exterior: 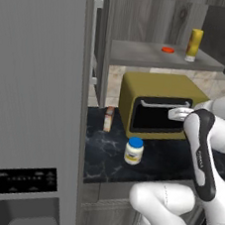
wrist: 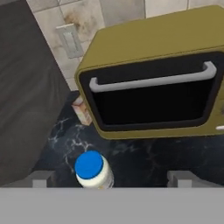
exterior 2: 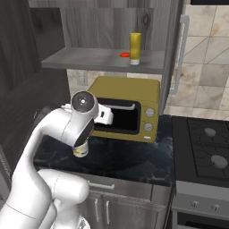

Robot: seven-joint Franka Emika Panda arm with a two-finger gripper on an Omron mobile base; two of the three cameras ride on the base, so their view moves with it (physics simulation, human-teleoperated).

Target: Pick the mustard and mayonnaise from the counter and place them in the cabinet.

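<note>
One mayo jar (wrist: 93, 170) sits betw open gripper (wrist: 112, 178) tips, left of centre

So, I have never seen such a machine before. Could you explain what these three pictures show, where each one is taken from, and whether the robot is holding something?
These are rendered pictures of a white robot arm in a kitchen. Two cameras ride on its base, behind it to the left and right, and look at the same scene. The third camera sits on the hand and looks along its two fingers.

On the black counter stand a mayonnaise jar with a blue lid, an olive-yellow toaster oven and a small tan box. The yellow mustard bottle already stands on the cabinet shelf, near a small red disc.

The hand is open and holds nothing; it hangs above the jar.
</note>
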